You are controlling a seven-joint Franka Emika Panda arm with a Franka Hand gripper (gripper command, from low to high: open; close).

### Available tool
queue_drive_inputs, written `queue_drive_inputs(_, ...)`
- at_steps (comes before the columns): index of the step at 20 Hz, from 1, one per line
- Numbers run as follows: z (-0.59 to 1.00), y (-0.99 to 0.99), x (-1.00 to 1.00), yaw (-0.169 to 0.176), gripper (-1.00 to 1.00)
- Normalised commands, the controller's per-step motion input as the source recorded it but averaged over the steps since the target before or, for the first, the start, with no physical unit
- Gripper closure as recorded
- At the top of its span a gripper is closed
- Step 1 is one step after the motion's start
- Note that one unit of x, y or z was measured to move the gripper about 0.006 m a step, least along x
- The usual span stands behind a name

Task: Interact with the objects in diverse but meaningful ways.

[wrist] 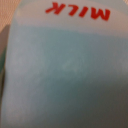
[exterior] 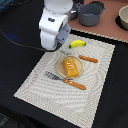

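Observation:
A pale blue carton [wrist: 65, 75] with red "MILK" lettering fills almost the whole wrist view, very close to the camera. My gripper's fingers show in neither view. In the exterior view the white arm [exterior: 54, 25] hangs over the far left corner of the placemat and hides both the gripper and the carton. A yellow banana [exterior: 77, 44] lies on the mat just to the exterior view's right of the arm. The yellow-orange slab [exterior: 71, 66] rests on a small plate [exterior: 60, 69] at the mat's middle.
An orange-handled fork [exterior: 64, 80] lies in front of the plate and a knife [exterior: 88, 59] to its right, on the striped placemat [exterior: 50, 97]. A large grey pot [exterior: 91, 13] stands at the back. A round cream vessel [exterior: 123, 19] is cut off by the exterior view's right edge.

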Motion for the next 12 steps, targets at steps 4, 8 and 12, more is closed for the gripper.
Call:
queue_drive_inputs(4,-0.13,0.0,-0.96,-0.053,1.0)
queue_drive_inputs(8,-0.28,0.0,-0.96,-0.055,1.0)
queue_drive_inputs(12,-0.41,-0.05,-0.91,-0.07,1.0)
